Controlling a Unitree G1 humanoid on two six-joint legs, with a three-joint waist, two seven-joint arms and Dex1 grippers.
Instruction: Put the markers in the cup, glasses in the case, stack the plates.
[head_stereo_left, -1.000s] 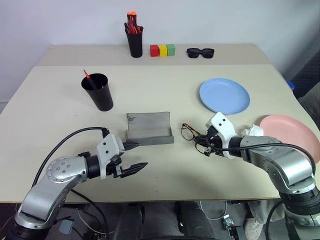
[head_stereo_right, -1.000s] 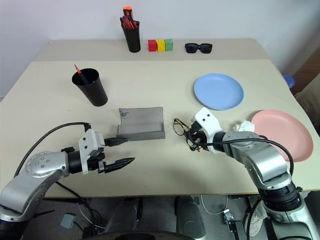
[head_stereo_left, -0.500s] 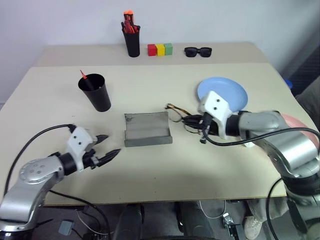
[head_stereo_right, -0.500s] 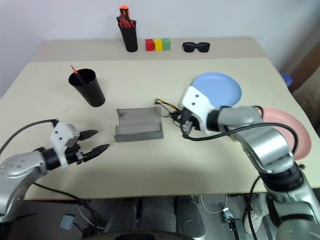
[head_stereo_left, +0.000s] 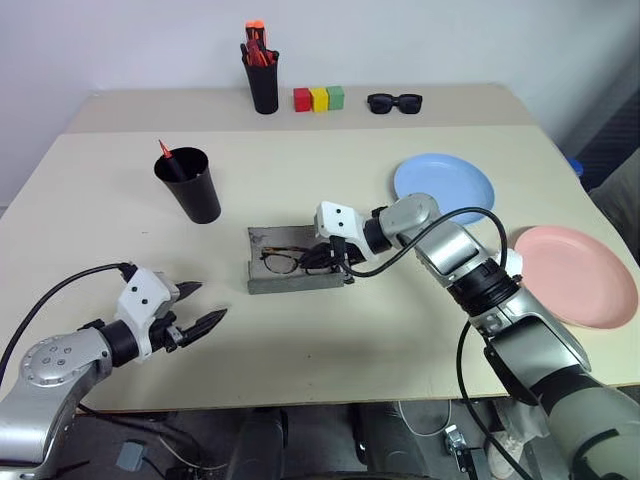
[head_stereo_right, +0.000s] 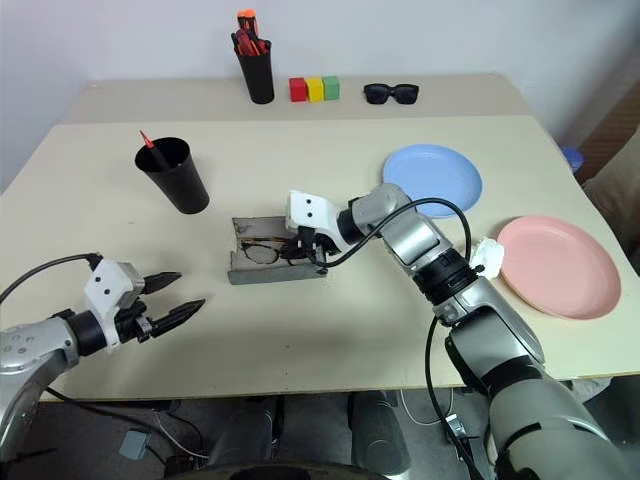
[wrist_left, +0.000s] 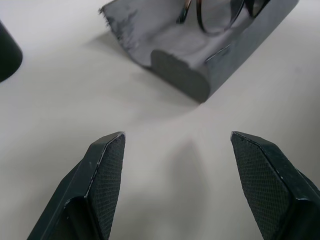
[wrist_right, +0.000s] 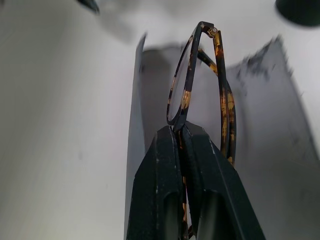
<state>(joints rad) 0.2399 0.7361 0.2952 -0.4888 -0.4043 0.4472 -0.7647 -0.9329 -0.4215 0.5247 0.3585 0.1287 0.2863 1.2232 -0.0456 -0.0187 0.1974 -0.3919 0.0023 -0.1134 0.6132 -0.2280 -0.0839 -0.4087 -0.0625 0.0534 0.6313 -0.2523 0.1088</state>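
Observation:
The thin tortoiseshell glasses (head_stereo_left: 282, 262) lie low inside the open grey case (head_stereo_left: 296, 284) at mid table. My right gripper (head_stereo_left: 326, 259) reaches in from the right and is shut on their frame; the right wrist view shows the fingers (wrist_right: 165, 165) pinched on the rim of the glasses (wrist_right: 184, 95). My left gripper (head_stereo_left: 204, 303) hovers open over bare table near the front left, apart from the case (wrist_left: 200, 75). The black cup (head_stereo_left: 190, 186) stands at the left with a red marker tip (head_stereo_left: 165, 151) sticking out. The blue plate (head_stereo_left: 444, 188) and the pink plate (head_stereo_left: 574, 276) lie apart on the right.
At the back edge stand a black pen holder (head_stereo_left: 264, 82) with orange-red pens, three coloured blocks (head_stereo_left: 320, 98) and black sunglasses (head_stereo_left: 394, 102). A crumpled white scrap (head_stereo_right: 486, 256) lies beside the pink plate. The table's front edge runs under my left arm.
My right gripper has carried the glasses leftward from the table near the blue plate into the case. My left gripper has drawn back to the left, away from the case, still open.

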